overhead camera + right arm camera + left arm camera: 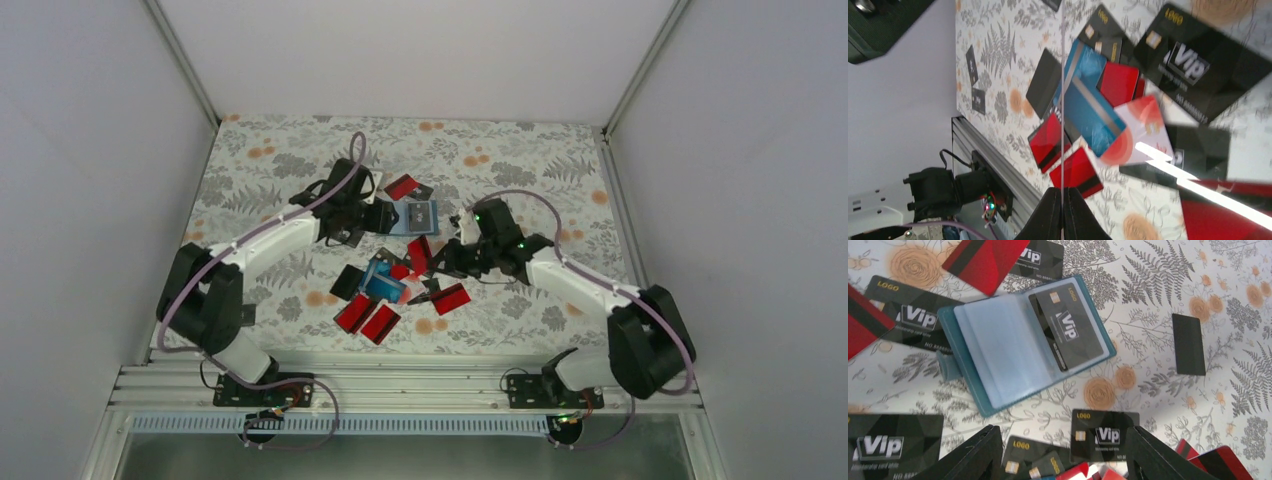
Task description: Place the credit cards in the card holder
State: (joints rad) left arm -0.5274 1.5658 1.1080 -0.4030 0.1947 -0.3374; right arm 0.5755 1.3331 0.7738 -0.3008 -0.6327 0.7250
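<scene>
Lying open on the floral table [1158,280], the teal soft card holder [998,360] shows one black Vip card [1070,332]. Above it, the left gripper [1063,429] has fingers apart; the right gripper [1062,192] clamps a thin card [1062,100] seen edge-on.

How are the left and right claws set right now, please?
Left claw: open, holding nothing.
Right claw: closed on a credit card, seen edge-on.

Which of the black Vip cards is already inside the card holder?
The black Vip card tucked under clear plastic in the open teal card holder; the other black cards lie loose on the floral tablecloth.
</scene>
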